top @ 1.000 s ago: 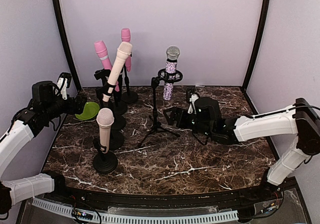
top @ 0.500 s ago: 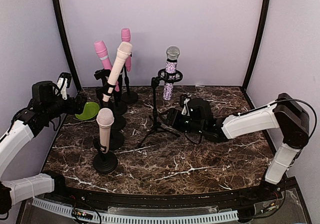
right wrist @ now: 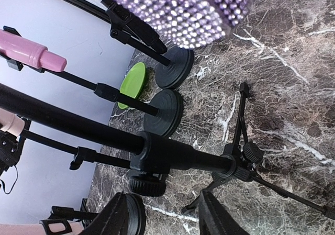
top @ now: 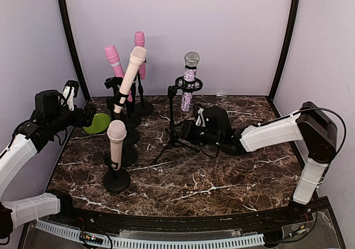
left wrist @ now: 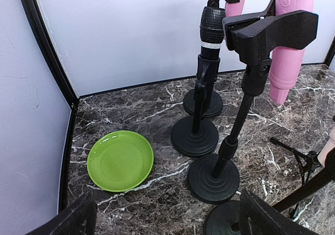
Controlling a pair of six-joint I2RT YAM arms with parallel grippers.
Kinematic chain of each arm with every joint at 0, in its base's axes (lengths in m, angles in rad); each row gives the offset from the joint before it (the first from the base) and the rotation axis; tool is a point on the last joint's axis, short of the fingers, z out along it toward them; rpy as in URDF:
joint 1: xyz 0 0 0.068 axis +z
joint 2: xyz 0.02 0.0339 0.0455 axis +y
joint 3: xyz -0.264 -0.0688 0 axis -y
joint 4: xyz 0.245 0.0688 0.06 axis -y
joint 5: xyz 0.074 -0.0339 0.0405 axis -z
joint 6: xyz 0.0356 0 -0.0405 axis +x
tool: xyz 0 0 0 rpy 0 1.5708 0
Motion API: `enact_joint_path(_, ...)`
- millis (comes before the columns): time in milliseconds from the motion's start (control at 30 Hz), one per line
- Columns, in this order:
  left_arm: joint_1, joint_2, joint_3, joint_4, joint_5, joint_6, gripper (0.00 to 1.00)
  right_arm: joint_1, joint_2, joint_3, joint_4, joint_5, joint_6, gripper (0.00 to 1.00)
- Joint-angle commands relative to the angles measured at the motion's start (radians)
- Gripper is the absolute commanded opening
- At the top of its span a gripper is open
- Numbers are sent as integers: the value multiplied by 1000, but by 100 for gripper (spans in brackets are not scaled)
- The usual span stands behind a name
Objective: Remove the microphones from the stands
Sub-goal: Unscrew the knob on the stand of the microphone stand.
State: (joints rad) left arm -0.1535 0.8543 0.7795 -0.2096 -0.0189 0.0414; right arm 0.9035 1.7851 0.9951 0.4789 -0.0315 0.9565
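Right wrist view: right jaws half-open, empty, beside tripod stand (right wrist: 178,159); left jaws wide, empty.

— What is seen behind the set?
— A plain pale lilac back wall (top: 177,21) is seen. It is met on either hand by a matte lilac side wall (top: 28,38), and each corner is marked by a slanted black corner post (top: 70,38).
— And underneath?
— Everything is carried by a dark brown marble-patterned tabletop with white veins (top: 222,177). Its near edge is lined by a white slotted cable duct (top: 166,243).
— How is the place lit?
— It is lit softly and evenly. Only faint shadows are thrown on the walls, and a dull sheen is shown by the stone pattern.
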Motion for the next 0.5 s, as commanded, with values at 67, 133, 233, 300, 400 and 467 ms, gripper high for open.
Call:
enact_joint_path(67,6,-20,-8,18,7,12,96,9,32,41,57,-19,1,44)
enact_joint_path(133,6,-20,-8,18,7,12,96,9,37,45,61,-19,2,44)
enact_joint_path(233,6,-21,-8,18,6,13,96,9,43,51,68,-22,4,44)
enact_joint_path(300,6,-22,-8,18,6,14,96,11,46,53,75,-23,5,45)
enact_joint_path(400,6,-23,-8,18,7,14,96,11,48,55,83,-21,7,48)
enact_joint_path(467,6,-23,-8,18,7,14,96,11,51,61,82,-18,5,49)
